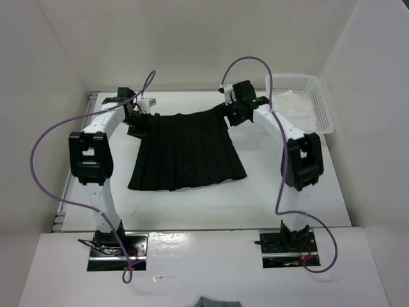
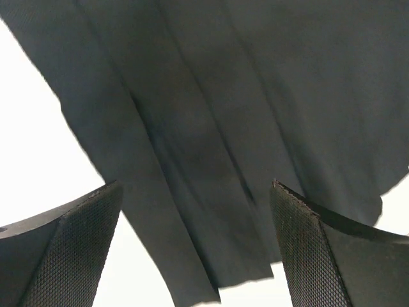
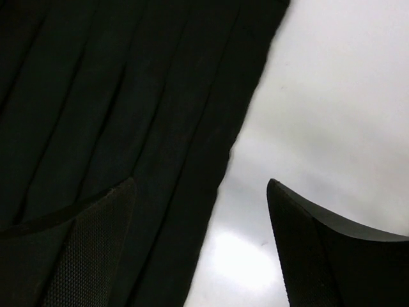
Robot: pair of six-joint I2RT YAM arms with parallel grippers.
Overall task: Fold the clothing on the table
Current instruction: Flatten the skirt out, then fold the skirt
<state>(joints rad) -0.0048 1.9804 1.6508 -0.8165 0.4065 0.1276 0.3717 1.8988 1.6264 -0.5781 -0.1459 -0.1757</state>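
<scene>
Grasp step; left gripper (image 2: 195,188) and right gripper (image 3: 201,185) gape empty over waistband corners of skirt (image 1: 185,153) (upper middle, top view); next, likely: pinch fabric, carry toward hem.

Both your arms stretch forward, wrists tipped down. Your left gripper (image 1: 137,125) gapes wide (fingers far apart). Your right gripper (image 1: 234,118) is parted too.

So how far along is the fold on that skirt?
Nothing folded yet: the black pleated fabric skirt lies spread flat on the white tabletop. In hand: left gripper and right gripper, both open, sit at its two waistband corners, gripping nothing. To do: grasp, fold over, release.
</scene>
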